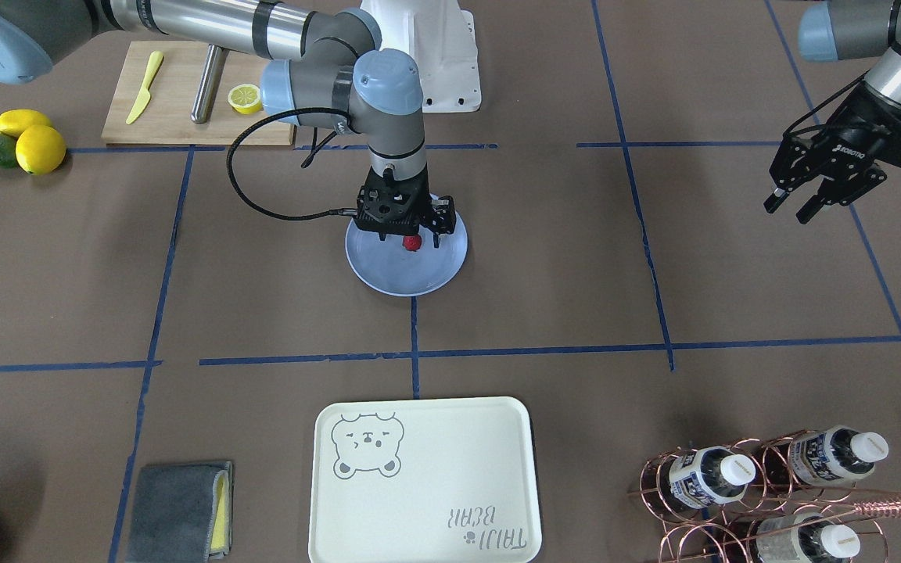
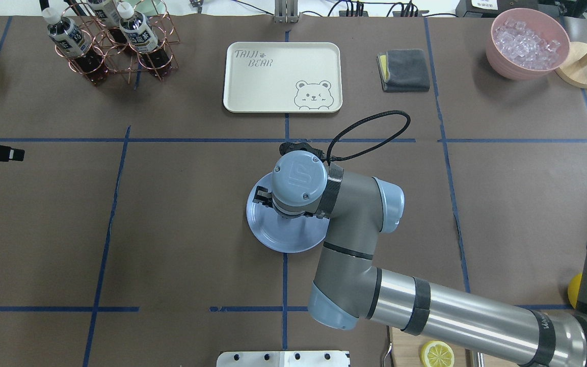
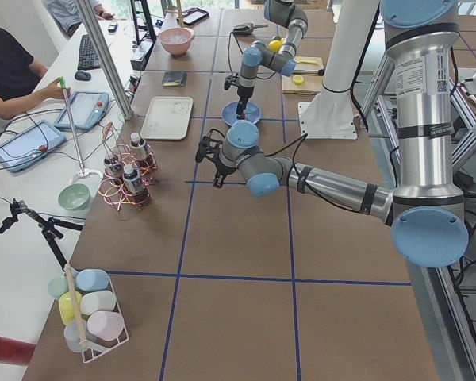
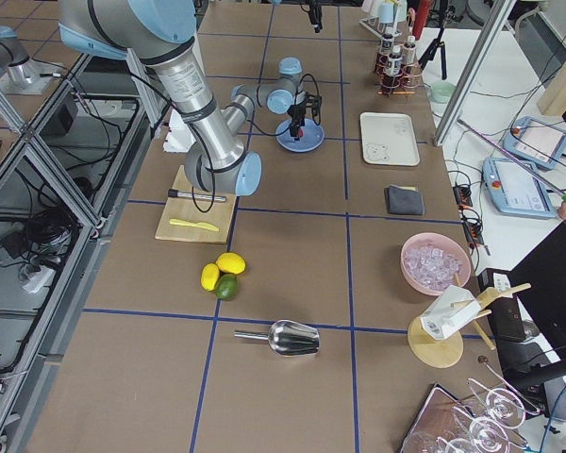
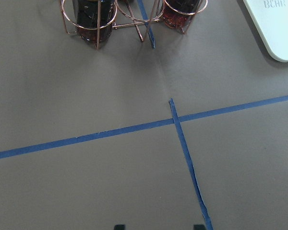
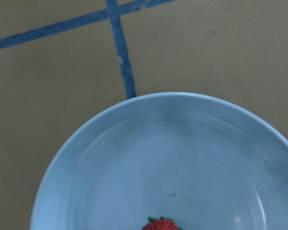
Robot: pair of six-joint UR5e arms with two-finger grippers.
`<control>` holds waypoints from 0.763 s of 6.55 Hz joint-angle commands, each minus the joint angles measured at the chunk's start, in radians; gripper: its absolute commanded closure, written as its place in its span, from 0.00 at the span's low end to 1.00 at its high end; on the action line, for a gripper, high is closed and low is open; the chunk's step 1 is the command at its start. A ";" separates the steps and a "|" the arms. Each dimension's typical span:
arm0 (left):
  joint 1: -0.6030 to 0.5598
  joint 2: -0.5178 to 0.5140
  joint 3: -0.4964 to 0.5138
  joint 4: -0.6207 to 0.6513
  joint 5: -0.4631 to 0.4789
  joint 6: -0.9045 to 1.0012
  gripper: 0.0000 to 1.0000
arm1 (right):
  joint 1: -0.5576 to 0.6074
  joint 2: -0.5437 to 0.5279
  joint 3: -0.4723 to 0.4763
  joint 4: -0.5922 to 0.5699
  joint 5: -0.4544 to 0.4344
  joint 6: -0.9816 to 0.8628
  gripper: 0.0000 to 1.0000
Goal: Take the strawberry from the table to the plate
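Nearest the front camera lies the tray (image 1: 423,477), which has no part in this job. Beyond it my right gripper (image 1: 419,238) points straight down over the plate (image 1: 403,275). The strawberry (image 1: 412,243) shows red just under its fingers, well inside the rim and near the plate's middle.

On the right wrist feed the strawberry (image 6: 161,224) sits at the very bottom edge, with bare plate ahead of it. The fingertips are outside that frame. The jaws are parted, not clamped on the strawberry, but I cannot tell whether it touches the plate yet.

The left gripper (image 1: 788,209) hangs well off to the side above the table (image 1: 544,313), jaws part open and holding nothing.

I read this as the placing step. To do it well, I would want the strawberry at the plate's surface, or just off it, before letting go. A roundish strawberry dropped from higher could roll to the rim or over it. I would open slowly and then lift straight up, so that a finger does not drag it along. The left arm is not needed for this.
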 commanded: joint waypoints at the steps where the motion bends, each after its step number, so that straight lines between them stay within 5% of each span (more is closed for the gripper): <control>1: -0.005 0.012 0.003 0.000 -0.002 0.022 0.43 | 0.043 -0.138 0.249 -0.102 0.030 -0.058 0.00; 2: -0.015 0.048 0.015 0.000 -0.003 0.120 0.43 | 0.086 -0.278 0.399 -0.102 0.069 -0.155 0.00; 5: -0.197 0.095 0.114 0.008 -0.062 0.484 0.43 | 0.395 -0.636 0.601 -0.088 0.294 -0.545 0.00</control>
